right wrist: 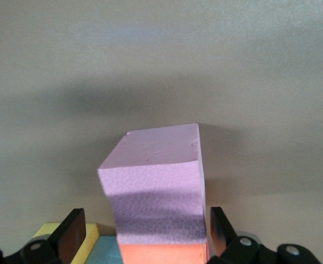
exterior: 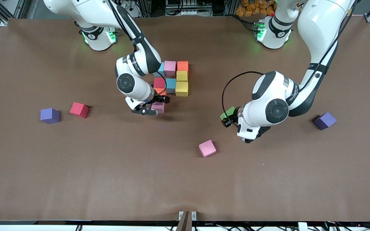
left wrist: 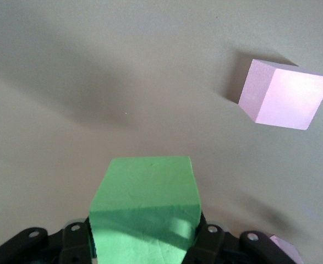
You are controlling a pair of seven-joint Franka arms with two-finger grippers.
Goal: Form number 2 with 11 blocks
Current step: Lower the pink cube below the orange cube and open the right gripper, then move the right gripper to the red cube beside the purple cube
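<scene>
Blocks partly built into the number 2 [exterior: 172, 80] near the table's middle, on the right arm's half: top row blue, pink, orange; yellow below the orange; then red, blue, yellow; orange under the red. Right gripper [exterior: 154, 105] sits low at the digit's bottom corner, fingers spread wide either side of a pink block [right wrist: 155, 187] just beside the orange one, not gripping. Left gripper [left wrist: 144, 242] is clamped on the green block [left wrist: 144, 206], up over bare table. Loose: red block [exterior: 79, 110], another pink block [exterior: 207, 148]. Judged: bottom row mostly left.
</scene>
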